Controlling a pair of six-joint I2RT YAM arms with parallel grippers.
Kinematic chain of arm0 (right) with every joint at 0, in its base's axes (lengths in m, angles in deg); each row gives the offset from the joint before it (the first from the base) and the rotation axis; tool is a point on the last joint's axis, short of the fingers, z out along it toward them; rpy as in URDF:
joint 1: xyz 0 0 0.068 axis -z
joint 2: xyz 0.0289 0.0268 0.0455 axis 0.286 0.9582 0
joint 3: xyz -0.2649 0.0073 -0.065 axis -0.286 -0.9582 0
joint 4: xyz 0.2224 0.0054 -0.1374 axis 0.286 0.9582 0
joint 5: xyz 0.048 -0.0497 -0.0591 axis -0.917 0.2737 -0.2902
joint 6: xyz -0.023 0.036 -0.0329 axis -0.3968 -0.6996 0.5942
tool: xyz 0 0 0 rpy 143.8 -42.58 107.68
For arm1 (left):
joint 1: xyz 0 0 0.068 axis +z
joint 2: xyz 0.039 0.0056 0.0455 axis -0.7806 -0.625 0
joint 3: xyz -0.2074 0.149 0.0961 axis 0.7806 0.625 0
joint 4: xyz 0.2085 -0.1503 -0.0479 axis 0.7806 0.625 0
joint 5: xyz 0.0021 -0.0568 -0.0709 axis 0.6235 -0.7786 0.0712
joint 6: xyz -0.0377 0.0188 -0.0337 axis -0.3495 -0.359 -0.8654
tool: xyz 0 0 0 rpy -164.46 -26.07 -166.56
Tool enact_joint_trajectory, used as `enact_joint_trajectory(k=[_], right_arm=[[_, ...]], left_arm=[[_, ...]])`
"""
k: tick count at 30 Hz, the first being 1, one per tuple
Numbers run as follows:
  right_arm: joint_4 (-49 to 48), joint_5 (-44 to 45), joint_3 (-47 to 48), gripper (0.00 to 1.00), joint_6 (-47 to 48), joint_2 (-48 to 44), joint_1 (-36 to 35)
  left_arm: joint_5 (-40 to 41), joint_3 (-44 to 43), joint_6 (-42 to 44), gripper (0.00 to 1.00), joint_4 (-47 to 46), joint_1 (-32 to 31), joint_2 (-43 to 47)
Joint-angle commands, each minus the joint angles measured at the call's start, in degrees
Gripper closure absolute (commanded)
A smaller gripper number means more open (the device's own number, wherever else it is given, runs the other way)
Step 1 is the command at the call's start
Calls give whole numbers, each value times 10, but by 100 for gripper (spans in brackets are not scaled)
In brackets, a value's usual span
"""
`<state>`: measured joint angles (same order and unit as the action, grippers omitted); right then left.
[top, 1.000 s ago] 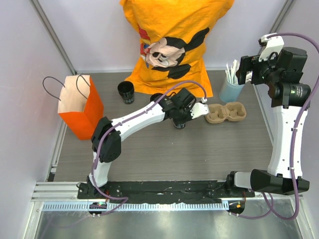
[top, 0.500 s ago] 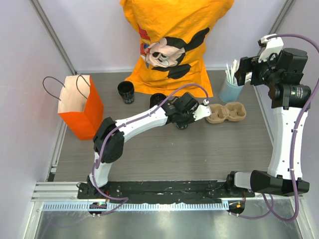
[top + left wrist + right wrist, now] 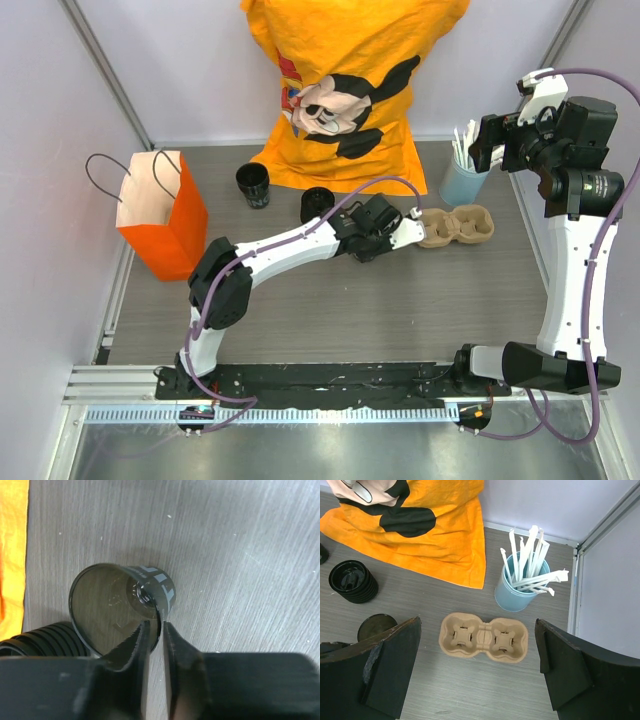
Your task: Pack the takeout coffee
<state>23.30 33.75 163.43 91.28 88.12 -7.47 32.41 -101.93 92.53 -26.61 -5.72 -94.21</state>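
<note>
— Where is the left claw?
— My left claw has its fingers a narrow slit apart, astride the rim of the small black disposable coffee cup. One finger is inside the open mouth and one is outside the wall. Whether they pinch that wall or only flank it, I cannot tell from my wrist feed.
— And the cup itself?
— It has pale print on its side and is down at the grey wood-grain tabletop, just left of the tan moulded-pulp two-cup carrier. I can't tell if it stands flat.
— What's around it?
— A short ribbed stack of black round lids sits further left of the carrier and slightly behind, near the cup. Well left of the carrier stands another black cup with white print. The orange paper bag with cord handles is furthest left, well apart. Behind the carrier an orange T-shirt with a cartoon mouse print drapes onto the tabletop. Just behind the carrier's right end is a pale blue tumbler of white wrapped straws.
— The other arm?
— My right claw hangs high, behind and right of the carrier, with its fingers spread wide and nothing between them.
</note>
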Motion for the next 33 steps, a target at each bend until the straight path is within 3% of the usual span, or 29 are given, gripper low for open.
enact_joint_trajectory(k=[1, 2, 4, 13, 19, 22, 27, 33], right_arm=[[-24, -9, 3, 0, -9, -12, 3], [-22, -9, 4, 0, -9, -10, 3], [-22, -9, 6, 0, -10, -9, 3], [-19, -16, 18, 0, -13, -1, 3], [-16, -21, 21, 0, -13, -3, 3], [-16, -24, 19, 0, -13, -3, 3], [-16, -30, 20, 0, -14, 1, 3], [-14, -30, 19, 0, -13, -2, 3]], left_arm=[[14, -4, 6, 74, -27, -3, 8], [15, -6, 6, 63, -26, -3, 9], [17, -16, 7, 52, -20, -3, 13], [22, -80, -2, 24, 34, 3, 37], [22, -142, -15, 5, 87, 60, 71], [37, -157, -13, 0, 111, 109, 71], [6, -202, -28, 1, 150, 169, 18], [-22, -245, -36, 12, 174, 199, -49]])
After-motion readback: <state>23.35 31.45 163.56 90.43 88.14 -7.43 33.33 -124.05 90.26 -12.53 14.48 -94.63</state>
